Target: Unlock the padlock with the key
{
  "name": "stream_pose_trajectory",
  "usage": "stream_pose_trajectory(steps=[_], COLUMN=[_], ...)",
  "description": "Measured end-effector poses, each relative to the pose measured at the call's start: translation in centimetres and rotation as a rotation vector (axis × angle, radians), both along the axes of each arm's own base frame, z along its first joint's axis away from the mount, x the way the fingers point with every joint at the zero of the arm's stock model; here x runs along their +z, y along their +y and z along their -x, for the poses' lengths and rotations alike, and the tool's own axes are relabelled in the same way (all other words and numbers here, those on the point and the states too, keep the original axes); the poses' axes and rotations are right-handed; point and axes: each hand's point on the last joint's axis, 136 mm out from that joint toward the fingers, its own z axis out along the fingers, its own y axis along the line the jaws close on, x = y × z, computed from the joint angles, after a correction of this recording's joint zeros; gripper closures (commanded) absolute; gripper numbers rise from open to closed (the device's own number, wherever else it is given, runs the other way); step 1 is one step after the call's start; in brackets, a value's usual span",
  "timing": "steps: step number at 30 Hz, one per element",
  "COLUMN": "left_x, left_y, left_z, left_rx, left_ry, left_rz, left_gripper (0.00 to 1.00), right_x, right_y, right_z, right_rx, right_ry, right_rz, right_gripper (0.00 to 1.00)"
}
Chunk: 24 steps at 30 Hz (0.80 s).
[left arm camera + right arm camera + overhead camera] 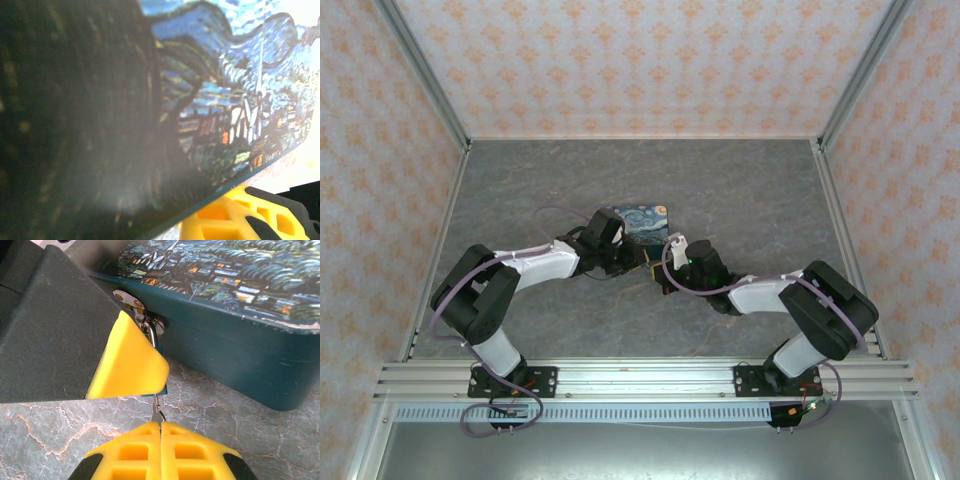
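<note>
Padlock (pixel 161 390) on hasp (pixel 127 299) of closed box (pixel 225 340)

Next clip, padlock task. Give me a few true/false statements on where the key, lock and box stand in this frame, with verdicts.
1. The right end effector is closed on the key. True.
2. The padlock has its shackle through the hasp on the painted box. True.
3. The painted box's lid stands open. False: it is shut.
4. In the right wrist view, a yellow finger of the left end effector covers most of the padlock. True.
5. The table is plain white. False: it is grey and marbled.
</note>
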Motion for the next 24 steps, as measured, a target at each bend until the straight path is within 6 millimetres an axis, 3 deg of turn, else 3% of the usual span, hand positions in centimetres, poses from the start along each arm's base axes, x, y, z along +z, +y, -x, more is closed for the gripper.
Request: stream_pose_trajectory(steps=[10, 15, 20, 24], left_x=[-0.1, -0.2, -1.7, -1.8], left_y=[0.0, 0.0, 1.7, 1.9], left_z=[0.1, 0.2, 0.5, 0.5], left_rx=[-0.003, -0.001, 0.037, 0.041], left_ry=[0.004, 0.008, 0.041, 0.044], left_rz=[0.001, -0.001, -0.052, -0.059], left_gripper=[0.83, 0.83, 0.83, 0.83], right_x=[0.0, 0.0, 0.4, 1.3], right_y=[0.0, 0.3, 0.0, -0.5], right_z=[0.1, 0.4, -0.1, -0.6], right_rx=[0.006, 0.021, 0.003, -0.017], right_ry=[0.005, 0.017, 0.022, 0.013], right_rz=[-0.003, -0.015, -0.039, -0.075], right_gripper=[0.99, 0.86, 0.74, 0.60])
